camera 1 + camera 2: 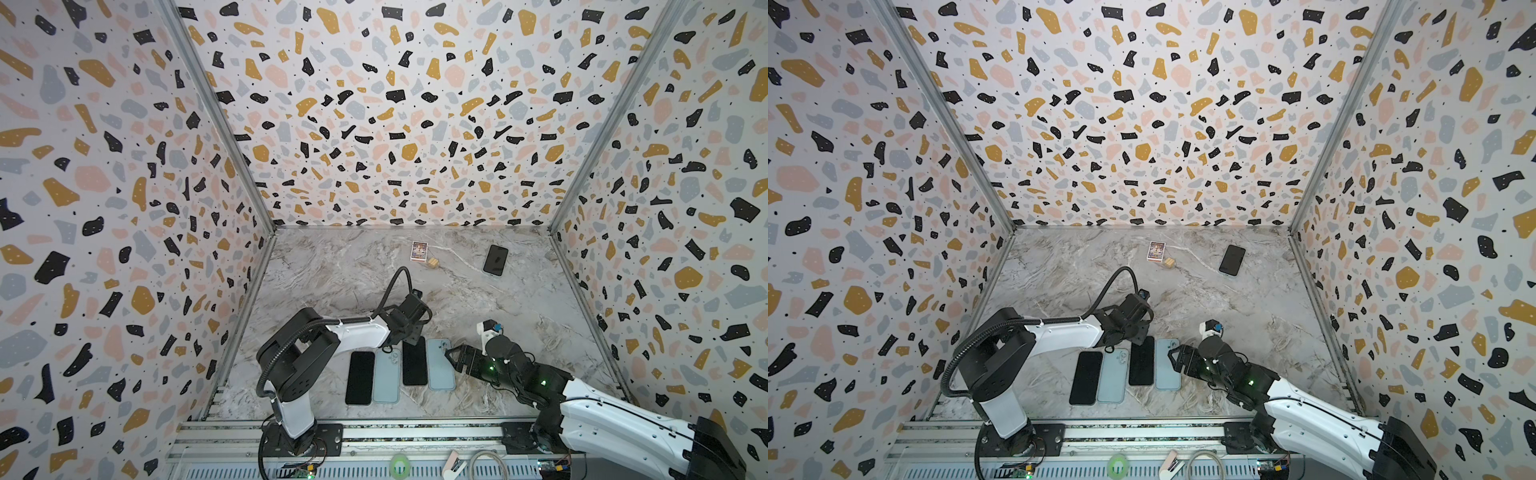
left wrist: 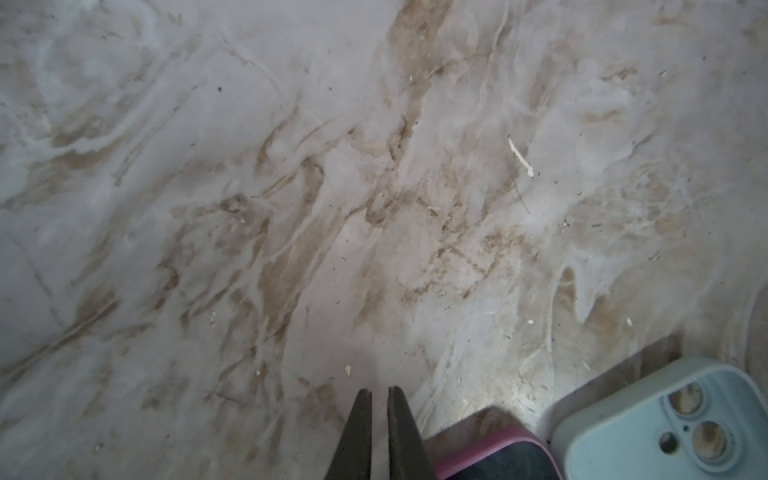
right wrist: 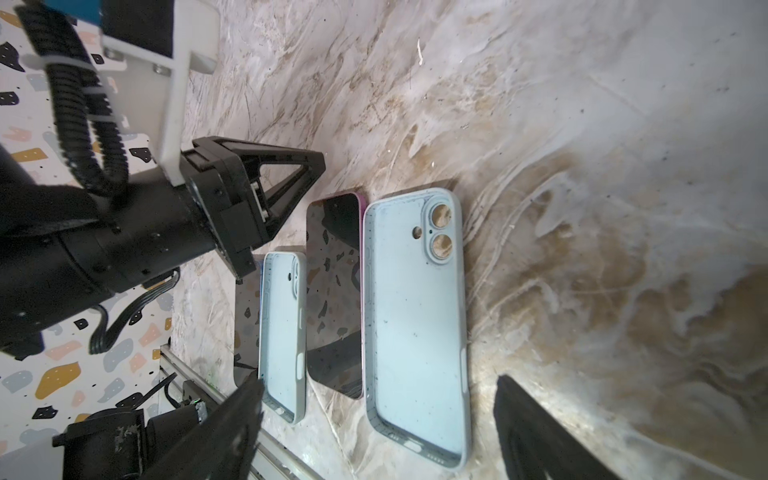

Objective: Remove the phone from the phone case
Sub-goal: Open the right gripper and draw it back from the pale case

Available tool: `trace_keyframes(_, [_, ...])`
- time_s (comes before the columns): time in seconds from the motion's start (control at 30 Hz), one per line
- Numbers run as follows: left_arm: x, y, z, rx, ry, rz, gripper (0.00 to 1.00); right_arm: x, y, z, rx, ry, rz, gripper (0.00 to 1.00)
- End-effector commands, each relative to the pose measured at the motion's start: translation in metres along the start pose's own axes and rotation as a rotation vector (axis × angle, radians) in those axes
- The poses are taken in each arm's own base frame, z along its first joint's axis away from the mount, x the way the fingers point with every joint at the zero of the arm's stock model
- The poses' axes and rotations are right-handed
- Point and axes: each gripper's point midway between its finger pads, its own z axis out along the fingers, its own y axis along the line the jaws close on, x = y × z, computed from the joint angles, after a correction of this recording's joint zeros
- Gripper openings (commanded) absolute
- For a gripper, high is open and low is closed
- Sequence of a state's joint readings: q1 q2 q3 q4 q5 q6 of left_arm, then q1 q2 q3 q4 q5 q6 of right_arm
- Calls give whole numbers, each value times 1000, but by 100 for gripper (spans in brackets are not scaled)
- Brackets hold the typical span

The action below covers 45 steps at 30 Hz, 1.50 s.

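Two black phones and two empty light-blue cases lie in a row at the table's front. From the left they are a phone (image 1: 360,377), a case (image 1: 386,376), a pink-edged phone (image 1: 414,360) (image 3: 332,299) and a case (image 1: 441,363) (image 3: 415,324). My left gripper (image 1: 409,338) (image 2: 380,392) is shut and empty, by the far end of the pink-edged phone (image 2: 498,457). My right gripper (image 1: 451,357) (image 3: 379,382) is open and holds nothing. It hovers by the right case's far right edge. Another dark phone (image 1: 496,259) lies apart at the back right; whether it wears a case I cannot tell.
A small printed card box (image 1: 419,250) and a little wooden block (image 1: 434,262) lie near the back wall. Patterned walls close in the marble table (image 1: 332,282) on three sides. The aluminium rail (image 1: 374,432) carrying both arm bases runs along the front.
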<state>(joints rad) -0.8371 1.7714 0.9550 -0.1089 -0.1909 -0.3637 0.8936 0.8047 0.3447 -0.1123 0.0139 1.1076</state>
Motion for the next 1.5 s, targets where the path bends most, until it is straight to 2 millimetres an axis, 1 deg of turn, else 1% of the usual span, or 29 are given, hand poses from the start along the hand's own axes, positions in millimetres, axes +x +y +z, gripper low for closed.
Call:
trace_keyframes(0.0, [3,-4,0,12,3,-5,13,-7,8,-3,-6,-9,-23,87])
trace_keyframes(0.13, [7,-7,0,16,12,6,13,-9,9,-2,-3,-13,-28,87])
trace_keyframes(0.37, [18,-17,-3,36,24,10,13,-10,-2,2,31,-9,-29,86])
trace_keyframes(0.57, [29,-17,-4,29,34,10,13,-9,-9,9,53,-1,-32,85])
trace_keyframes(0.67, [32,-19,-7,35,29,7,13,-9,-10,11,58,2,-31,84])
trace_keyframes(0.9, [27,-18,-14,34,8,-2,13,-7,-13,21,57,9,-31,82])
trace_keyframes(0.97, [21,-17,-18,28,-7,-4,13,-7,-13,24,57,12,-33,82])
trace_keyframes(1.03, [10,-19,-25,30,-36,-4,16,-7,-13,26,61,14,-35,82])
trace_keyframes(1.1, [-5,-18,-34,22,-72,-9,20,-9,-12,26,71,9,-43,82])
trace_keyframes(1.17, [-25,-21,-47,25,-123,-17,25,-17,-12,22,94,-14,-56,82])
trace_keyframes(1.2, [-35,-20,-55,24,-153,-24,29,-22,-12,20,101,-26,-62,82])
trace_keyframes(1.27, [-60,-18,-80,23,-240,-47,37,-35,-11,11,113,-59,-76,85])
trace_keyframes(1.33, [-85,-14,-112,29,-348,-75,48,-51,-10,1,128,-92,-90,87])
trace_keyframes(1.4, [-108,-6,-150,25,-465,-99,58,-68,-11,-11,154,-130,-115,89])
trace_keyframes(1.47, [-127,7,-193,11,-591,-134,69,-87,-12,-24,187,-169,-142,90])
